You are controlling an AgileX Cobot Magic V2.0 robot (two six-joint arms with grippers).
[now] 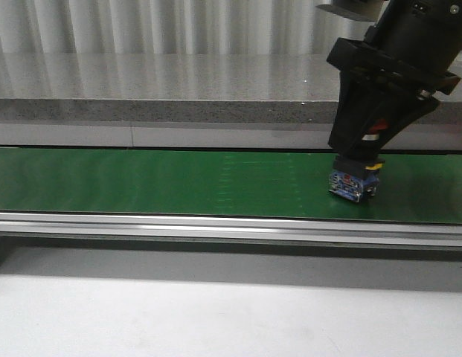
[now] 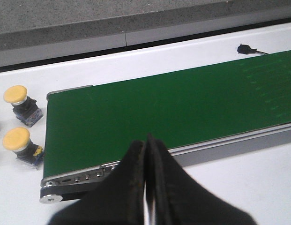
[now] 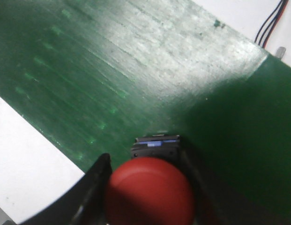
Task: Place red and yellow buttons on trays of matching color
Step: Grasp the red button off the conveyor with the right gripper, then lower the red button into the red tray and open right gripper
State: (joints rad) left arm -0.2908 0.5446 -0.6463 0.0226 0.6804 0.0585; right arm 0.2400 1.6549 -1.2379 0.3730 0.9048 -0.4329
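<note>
While its jaws pinch the red button (image 3: pixel 150 192) — belt (image 1: pixel 178 182) below.

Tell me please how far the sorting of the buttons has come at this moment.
No tray appears in any view, so nothing can be confirmed as sorted. In hand: the right gripper stands around the red button on the green conveyor belt, fingers at both sides. Left: two yellow buttons rest on the white table beside the belt's end, and the left gripper is shut and empty.
</note>
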